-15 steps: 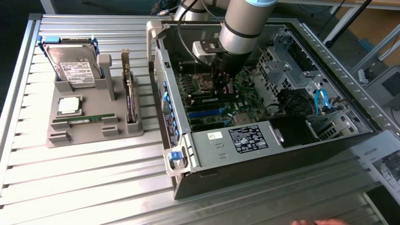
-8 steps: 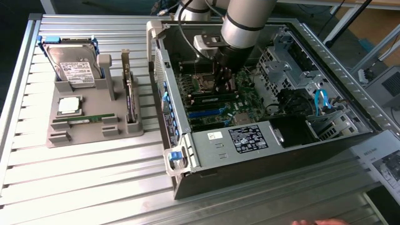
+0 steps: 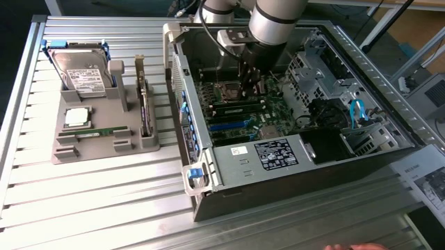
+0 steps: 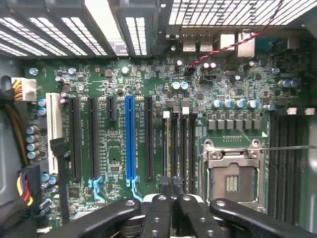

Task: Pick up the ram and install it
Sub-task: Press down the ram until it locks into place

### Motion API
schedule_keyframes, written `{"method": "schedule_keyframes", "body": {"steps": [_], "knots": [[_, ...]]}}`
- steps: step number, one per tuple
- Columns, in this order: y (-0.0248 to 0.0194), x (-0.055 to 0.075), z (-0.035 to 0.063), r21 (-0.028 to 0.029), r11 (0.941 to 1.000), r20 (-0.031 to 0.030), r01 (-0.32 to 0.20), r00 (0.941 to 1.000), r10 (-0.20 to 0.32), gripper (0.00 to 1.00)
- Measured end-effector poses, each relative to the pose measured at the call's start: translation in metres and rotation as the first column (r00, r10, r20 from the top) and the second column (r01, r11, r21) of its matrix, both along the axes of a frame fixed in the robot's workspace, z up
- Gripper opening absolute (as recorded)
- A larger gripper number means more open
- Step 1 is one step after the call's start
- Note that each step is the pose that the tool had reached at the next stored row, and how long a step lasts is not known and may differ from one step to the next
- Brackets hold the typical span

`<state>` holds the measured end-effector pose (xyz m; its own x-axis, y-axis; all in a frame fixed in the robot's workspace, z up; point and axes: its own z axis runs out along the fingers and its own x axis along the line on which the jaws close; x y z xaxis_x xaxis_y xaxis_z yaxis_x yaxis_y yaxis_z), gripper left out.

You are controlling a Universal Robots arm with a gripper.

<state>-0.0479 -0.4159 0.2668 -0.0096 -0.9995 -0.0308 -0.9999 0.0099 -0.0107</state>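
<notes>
A thin green ram stick (image 3: 91, 134) lies flat in the front groove of the grey holder (image 3: 70, 153), on the exterior view's left. My gripper (image 3: 249, 87) is far from it, reaching down inside the open computer case (image 3: 299, 179) over the motherboard. In the wrist view the gripper (image 4: 171, 184) is shut, fingertips pressed together with nothing visible between them, right above the row of black memory slots (image 4: 184, 144). One slot beside the tips holds a thin pale-green edge (image 4: 167, 144); I cannot tell whether that is a seated stick.
The holder also carries a hard drive (image 3: 83, 70), a square silver processor chip (image 3: 76, 116) and an upright expansion card (image 3: 145, 101). An empty processor socket (image 4: 233, 173) and a blue slot (image 4: 130, 139) flank the memory slots. A person's hand (image 3: 355, 247) shows at the front edge.
</notes>
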Motion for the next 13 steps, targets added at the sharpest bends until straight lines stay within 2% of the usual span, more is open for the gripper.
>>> {"method": "schedule_keyframes", "body": {"steps": [13], "knots": [[0.0, 0.0, 0.0287, 0.0, 1.0, 0.0, 0.0, 1.0, 0.0, 0.1]]}}
